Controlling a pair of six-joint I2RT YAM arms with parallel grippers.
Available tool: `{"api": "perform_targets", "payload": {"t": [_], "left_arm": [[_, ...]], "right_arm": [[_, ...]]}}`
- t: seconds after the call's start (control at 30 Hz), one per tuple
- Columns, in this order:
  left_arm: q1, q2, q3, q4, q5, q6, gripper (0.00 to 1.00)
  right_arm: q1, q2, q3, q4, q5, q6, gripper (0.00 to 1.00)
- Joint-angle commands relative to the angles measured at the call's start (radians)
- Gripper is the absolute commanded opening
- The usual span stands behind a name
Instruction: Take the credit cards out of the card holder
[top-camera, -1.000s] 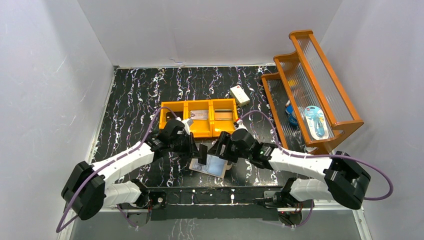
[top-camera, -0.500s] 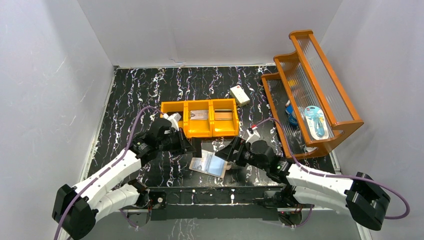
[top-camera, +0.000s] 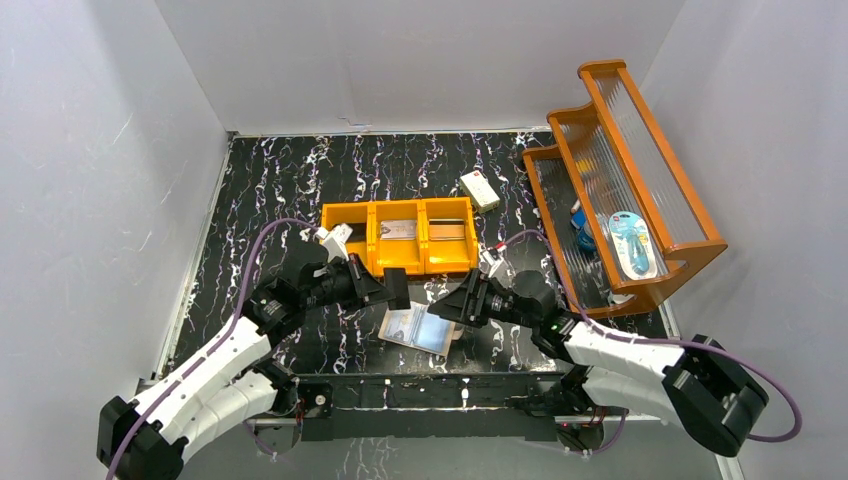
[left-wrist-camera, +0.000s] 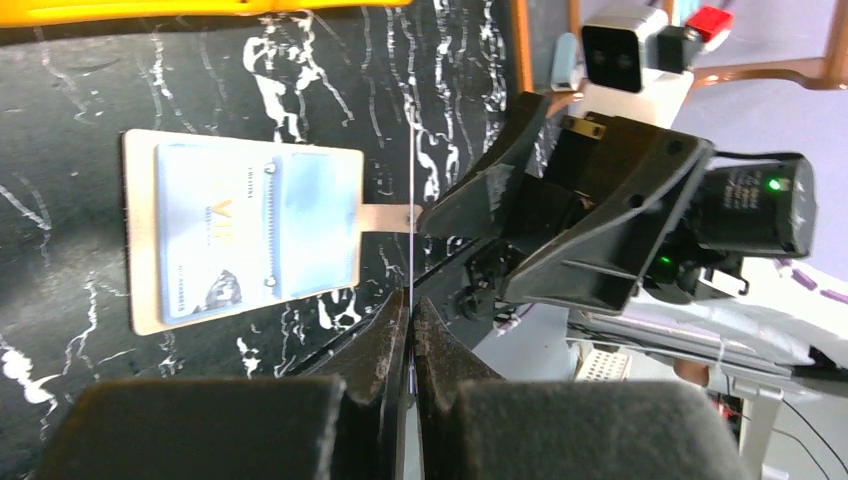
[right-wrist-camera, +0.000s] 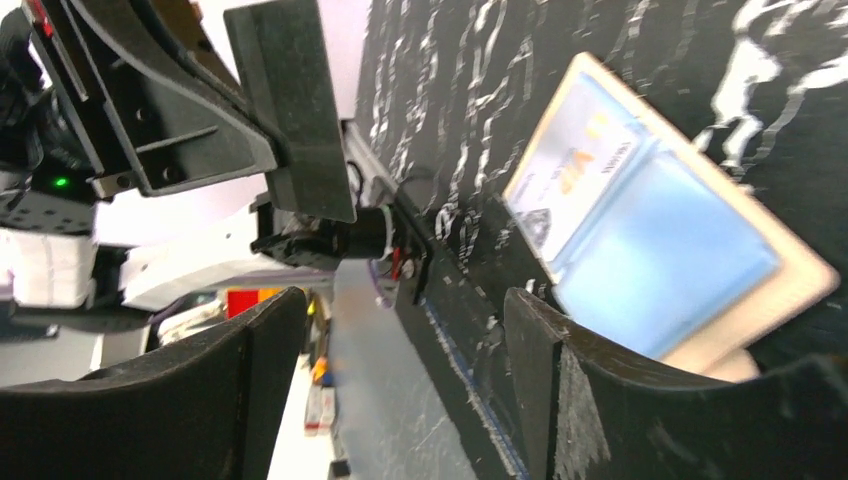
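The card holder (top-camera: 420, 328) lies open and flat near the front edge, peach rim around pale blue pockets. In the left wrist view its left pocket holds a pale credit card (left-wrist-camera: 205, 235) with printed lettering, and the tan snap tab (left-wrist-camera: 388, 217) points toward the right arm. My left gripper (top-camera: 386, 290) is shut on a black credit card (top-camera: 397, 288), held upright just behind and left of the holder. That card shows edge-on as a thin line (left-wrist-camera: 411, 150) between the shut jaws of the left gripper (left-wrist-camera: 411, 300). My right gripper (top-camera: 457, 305) hovers open at the holder's right side; its jaws (right-wrist-camera: 405, 300) hold nothing.
An orange three-compartment bin (top-camera: 398, 262) stands just behind the left gripper, with a flat grey card in its middle compartment and an orange-tan one in its right. A white box (top-camera: 480, 190) lies further back. A tall orange wooden rack (top-camera: 620, 170) fills the right side.
Both grippers have drawn away from the holder. The left one has moved up with the black card. The right one has moved up a little.
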Motion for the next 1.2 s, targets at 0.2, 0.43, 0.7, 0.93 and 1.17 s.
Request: {"api": "perform_targets", "payload": {"t": [0.2, 0.43, 0.7, 0.93, 1.17], "left_arm": [[0.006, -0.010, 0.001, 0.144, 0.171, -0.039, 0.00], [0.007, 0.013, 0.001, 0.206, 0.263, -0.037, 0.00], [0.006, 0.007, -0.012, 0.229, 0.293, -0.045, 0.00], [0.006, 0.013, -0.021, 0.245, 0.311, -0.051, 0.00], [0.007, 0.009, -0.032, 0.261, 0.315, -0.062, 0.00]], "right_arm": [[-0.003, 0.120, 0.156, 0.252, -0.199, 0.011, 0.74], [-0.005, 0.192, 0.164, 0.341, -0.186, 0.056, 0.68], [-0.020, 0.263, 0.135, 0.523, -0.209, 0.142, 0.52], [-0.042, 0.279, 0.094, 0.597, -0.233, 0.180, 0.39], [-0.047, 0.268, 0.076, 0.603, -0.230, 0.189, 0.19]]}}
